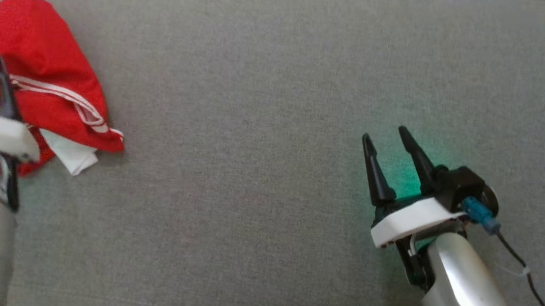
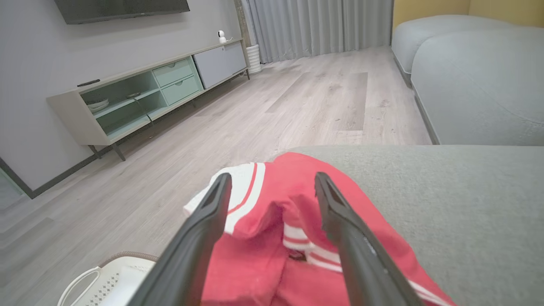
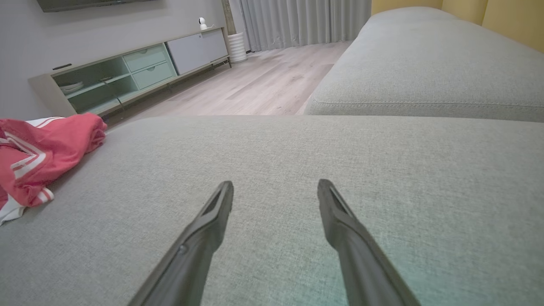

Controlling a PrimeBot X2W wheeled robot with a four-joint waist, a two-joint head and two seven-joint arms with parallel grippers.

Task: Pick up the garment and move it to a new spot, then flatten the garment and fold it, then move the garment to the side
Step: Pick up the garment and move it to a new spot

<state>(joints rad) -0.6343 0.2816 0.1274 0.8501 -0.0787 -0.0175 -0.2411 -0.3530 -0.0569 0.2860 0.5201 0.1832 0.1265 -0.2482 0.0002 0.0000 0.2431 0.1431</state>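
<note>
Jaws wide on left gripper [image 2: 273, 178], nothing pinched; fingers poised over the crumpled red garment [image 1: 48, 64], contact not discernible. Jaws equally wide on right gripper [image 1: 385, 135], empty, above bare grey cushion [image 1: 251, 171] at lower right of head view, well apart from the cloth. Garment bunched at upper left of head view, close to the cushion's edge, white stripes showing. Judged: first step, the pick-up, grasp not yet made. Needed next: lowering left fingers into a thick fold, closing firmly, then lifting toward the open centre
</note>
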